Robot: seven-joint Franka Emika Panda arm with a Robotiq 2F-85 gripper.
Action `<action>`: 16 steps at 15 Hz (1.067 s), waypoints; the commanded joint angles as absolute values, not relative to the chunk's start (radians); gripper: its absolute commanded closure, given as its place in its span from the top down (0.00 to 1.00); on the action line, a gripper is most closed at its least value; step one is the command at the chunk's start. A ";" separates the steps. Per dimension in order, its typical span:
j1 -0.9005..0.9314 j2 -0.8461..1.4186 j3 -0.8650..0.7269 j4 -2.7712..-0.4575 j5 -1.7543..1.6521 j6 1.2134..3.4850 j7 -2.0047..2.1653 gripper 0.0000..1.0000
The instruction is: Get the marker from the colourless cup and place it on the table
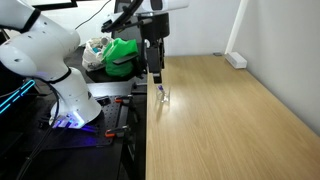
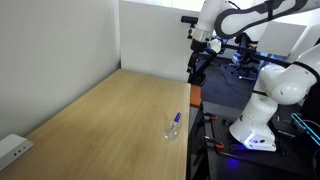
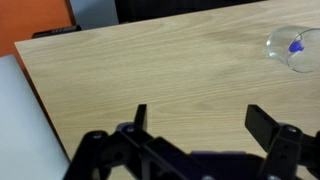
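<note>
The colourless cup (image 1: 163,97) stands upright on the wood-grain table (image 1: 225,115) near its dark edge. It also shows in the other exterior view (image 2: 173,129) and at the top right of the wrist view (image 3: 294,48). The blue-purple marker (image 1: 162,91) stands inside it, leaning on the rim (image 2: 177,119), and shows as a blue spot in the wrist view (image 3: 296,45). My gripper (image 3: 204,120) is open and empty. It hangs above the table, higher than the cup and a little to one side of it (image 1: 156,72).
A black bench with clutter lies beside the table, next to the robot's white base (image 1: 72,98). A white power strip (image 1: 236,60) lies on the table by the wall, also in the other exterior view (image 2: 12,148).
</note>
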State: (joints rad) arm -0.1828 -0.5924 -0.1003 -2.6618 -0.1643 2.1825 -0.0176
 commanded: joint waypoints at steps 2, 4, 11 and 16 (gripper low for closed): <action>-0.144 -0.618 -0.053 -2.682 -0.138 2.221 0.056 1.00; -0.129 -0.620 -0.030 -2.683 -0.131 2.235 0.083 1.00; -0.098 -0.605 0.069 -2.682 -0.115 2.329 0.251 1.00; -0.102 -0.581 0.148 -2.671 -0.113 2.383 0.415 1.00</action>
State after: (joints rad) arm -0.0980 -0.5931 0.1094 -2.6674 -0.1295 2.3416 0.3283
